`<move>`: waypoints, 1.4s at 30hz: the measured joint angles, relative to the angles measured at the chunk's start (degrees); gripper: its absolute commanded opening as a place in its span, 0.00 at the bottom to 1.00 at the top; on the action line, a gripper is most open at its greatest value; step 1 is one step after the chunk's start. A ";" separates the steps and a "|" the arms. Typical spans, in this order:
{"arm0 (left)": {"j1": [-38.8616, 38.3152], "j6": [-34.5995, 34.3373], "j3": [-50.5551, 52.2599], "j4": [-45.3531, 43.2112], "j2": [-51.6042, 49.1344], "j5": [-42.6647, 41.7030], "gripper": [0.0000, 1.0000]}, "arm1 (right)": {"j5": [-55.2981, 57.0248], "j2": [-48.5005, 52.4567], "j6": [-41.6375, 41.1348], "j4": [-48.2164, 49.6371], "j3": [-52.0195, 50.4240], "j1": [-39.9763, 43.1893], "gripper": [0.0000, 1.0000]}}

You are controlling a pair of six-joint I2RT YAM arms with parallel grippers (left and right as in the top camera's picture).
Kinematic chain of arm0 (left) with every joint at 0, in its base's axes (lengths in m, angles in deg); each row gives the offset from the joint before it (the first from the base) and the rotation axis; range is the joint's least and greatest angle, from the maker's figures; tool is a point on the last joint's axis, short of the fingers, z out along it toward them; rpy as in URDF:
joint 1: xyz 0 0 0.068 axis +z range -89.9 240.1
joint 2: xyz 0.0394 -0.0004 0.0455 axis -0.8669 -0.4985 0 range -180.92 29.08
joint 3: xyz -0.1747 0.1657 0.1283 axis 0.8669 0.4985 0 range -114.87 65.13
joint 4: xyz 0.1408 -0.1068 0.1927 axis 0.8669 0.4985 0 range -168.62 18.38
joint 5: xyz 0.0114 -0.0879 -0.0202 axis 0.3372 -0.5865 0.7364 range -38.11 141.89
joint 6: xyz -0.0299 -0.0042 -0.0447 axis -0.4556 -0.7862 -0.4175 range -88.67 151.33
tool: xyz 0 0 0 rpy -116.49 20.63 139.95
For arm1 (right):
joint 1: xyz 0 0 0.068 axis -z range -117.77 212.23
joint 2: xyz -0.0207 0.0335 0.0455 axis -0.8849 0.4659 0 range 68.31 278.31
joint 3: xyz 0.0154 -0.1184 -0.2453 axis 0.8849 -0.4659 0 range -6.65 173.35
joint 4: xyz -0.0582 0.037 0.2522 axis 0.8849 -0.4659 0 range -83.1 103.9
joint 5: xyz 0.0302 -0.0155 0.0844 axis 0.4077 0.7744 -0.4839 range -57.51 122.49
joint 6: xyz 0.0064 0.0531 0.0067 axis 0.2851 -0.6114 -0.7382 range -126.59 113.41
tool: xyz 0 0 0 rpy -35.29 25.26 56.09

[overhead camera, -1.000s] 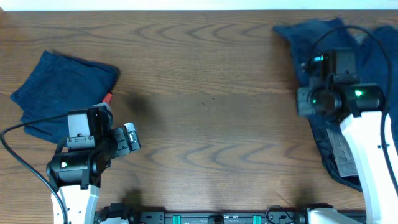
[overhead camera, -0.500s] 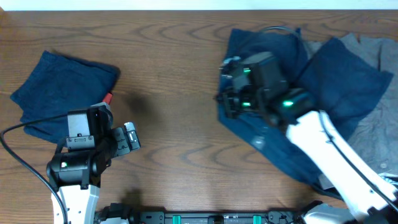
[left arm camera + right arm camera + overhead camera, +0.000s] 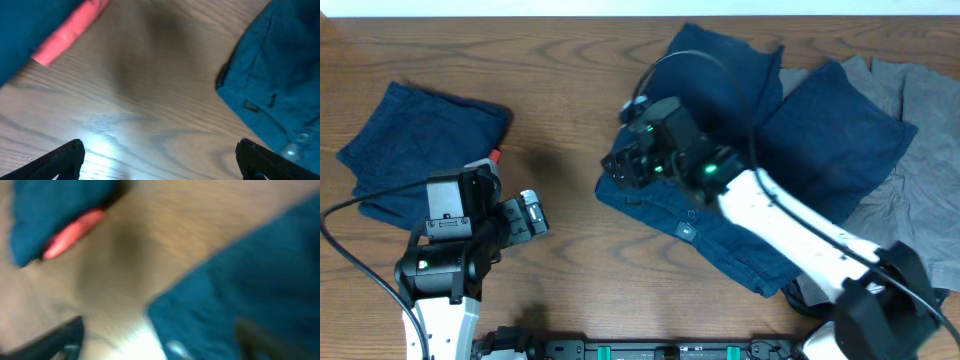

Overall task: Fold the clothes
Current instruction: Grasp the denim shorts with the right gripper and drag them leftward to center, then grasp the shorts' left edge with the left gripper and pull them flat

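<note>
A folded pile of navy clothes [image 3: 420,140] lies at the far left, with an orange-red piece [image 3: 496,157] poking out at its right edge. Navy denim-like shorts [image 3: 740,235] lie spread right of centre, with a button showing. My right gripper [image 3: 618,168] hovers over their left edge. In the blurred right wrist view it [image 3: 165,337] stands open above the shorts' corner [image 3: 250,280] and bare wood. My left gripper [image 3: 532,216] is open over bare table, nothing between its fingers [image 3: 65,157]. That view also shows the orange-red piece [image 3: 70,32] and the shorts' edge [image 3: 275,85].
One leg of the shorts extends to the back right. Grey clothes [image 3: 915,180] lie beyond it at the right edge. The wooden table [image 3: 570,90] shows bare between the two piles. The right arm reaches across from the front right corner.
The right arm swung from the far right to the table's centre, dragging the navy shorts leftward. Its jaws then opened and let the cloth go. The left arm stayed still.
</note>
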 measured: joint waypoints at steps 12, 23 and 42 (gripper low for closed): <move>-2.60 -8.07 0.00 -6.25 -12.24 -11.10 0.98 | 12.83 -15.98 -1.60 -31.54 0.61 27.52 0.99; -14.08 -8.44 0.00 -24.37 -33.99 -14.62 0.98 | 14.47 -15.96 -1.84 -42.51 0.55 40.61 0.99; -18.62 -9.97 -1.46 -32.48 -45.64 -15.91 0.06 | 15.32 -15.96 -1.84 -43.67 0.55 41.20 0.99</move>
